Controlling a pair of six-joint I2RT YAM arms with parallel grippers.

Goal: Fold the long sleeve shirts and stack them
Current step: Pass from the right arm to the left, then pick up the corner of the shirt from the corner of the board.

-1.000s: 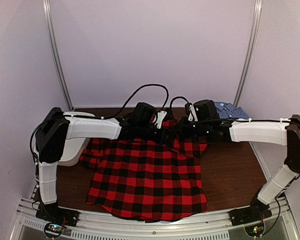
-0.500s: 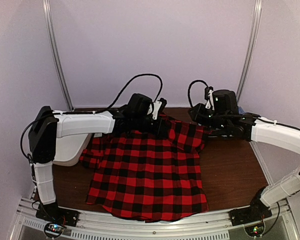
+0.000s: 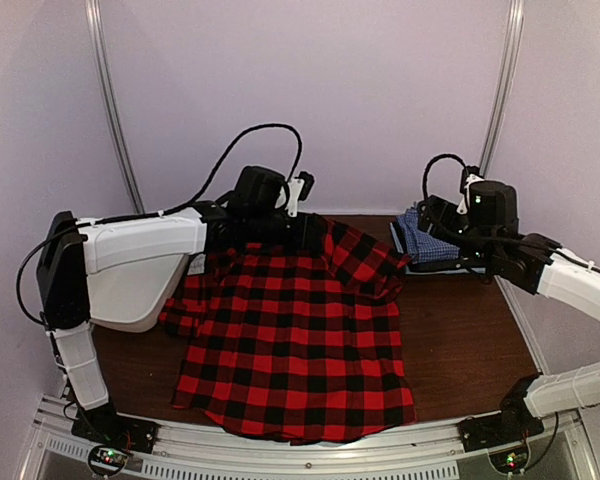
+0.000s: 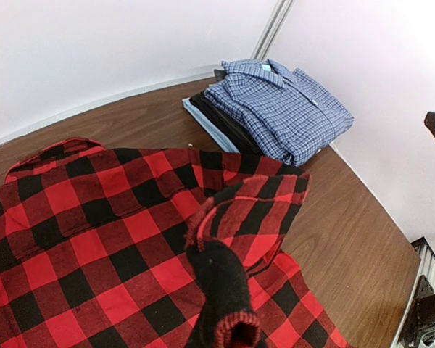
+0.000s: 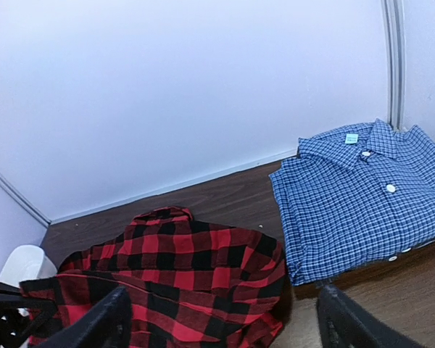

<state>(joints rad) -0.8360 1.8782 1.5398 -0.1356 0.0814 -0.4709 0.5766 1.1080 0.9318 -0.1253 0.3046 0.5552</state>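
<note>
Red plaid shirt lies spread on the counter, with a white tub half hidden behind the left arm. Left jaws, buried in cloth, clamp its raised far corner. Right jaws gape empty beside the folded blue check shirt, partly screened at far right.

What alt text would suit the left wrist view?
A red-and-black plaid shirt lies spread on a brown table, one edge raised in a fold at the left gripper by the bottom edge. Behind it, a folded blue check shirt tops a small stack near the white wall.
</note>
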